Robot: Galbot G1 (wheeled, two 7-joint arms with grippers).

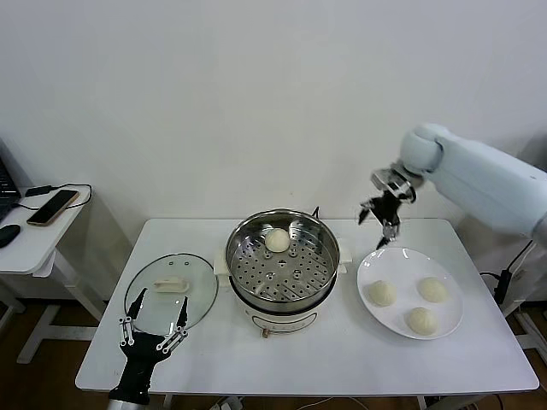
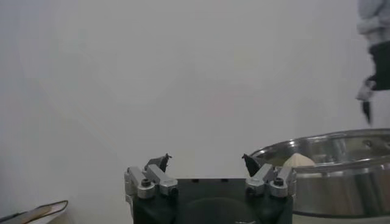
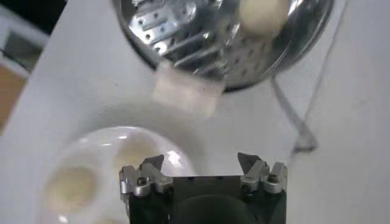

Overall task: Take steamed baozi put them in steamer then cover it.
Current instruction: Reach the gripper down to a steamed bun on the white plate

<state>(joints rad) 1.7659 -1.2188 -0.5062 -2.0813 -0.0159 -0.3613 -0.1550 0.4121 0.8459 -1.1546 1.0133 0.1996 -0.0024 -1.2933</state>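
The steamer [image 1: 256, 256], a shiny perforated steel basket on a cream pot base, stands mid-table with one steamed baozi [image 1: 277, 240] at its far side. Three more baozi [image 1: 380, 293] lie on a white plate [image 1: 406, 272] to the right. My right gripper [image 1: 382, 224] hangs open and empty in the air above the gap between steamer and plate. In the right wrist view its fingers [image 3: 201, 159] frame the plate [image 3: 109, 143] and the steamer [image 3: 183, 36]. My left gripper [image 1: 154, 329] stands open and empty at the front left, by the near edge of the glass lid [image 1: 192, 295].
The glass lid with its cream handle lies flat on the white table [image 1: 342, 359] left of the steamer. A small side table [image 1: 26, 239] with a phone [image 1: 51, 207] stands at far left. A cable runs behind the steamer.
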